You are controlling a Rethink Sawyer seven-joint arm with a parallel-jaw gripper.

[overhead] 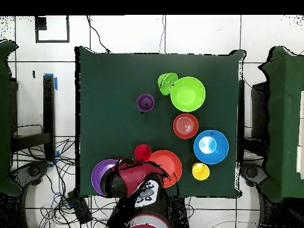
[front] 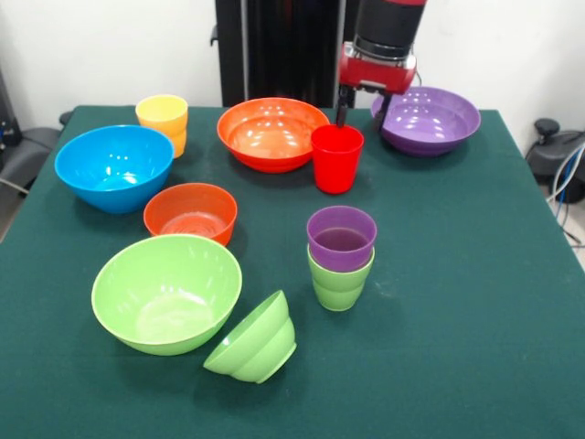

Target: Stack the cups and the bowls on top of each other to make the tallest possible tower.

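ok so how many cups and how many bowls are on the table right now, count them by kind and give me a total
Cups: 4, namely yellow cup, red cup, and purple cup nested in the light green cup.
Bowls: 6, namely blue bowl, large orange bowl, purple bowl, small orange-red bowl, large light green bowl, and tipped small light green bowl.
Total: 10

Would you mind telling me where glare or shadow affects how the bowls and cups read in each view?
Front view: bright highlights sit inside the purple bowl, the large orange bowl and the blue bowl; soft shadows fall beneath the red cup. Overhead view: a white glare spot marks the blue bowl's centre, and the arm covers part of the purple bowl.
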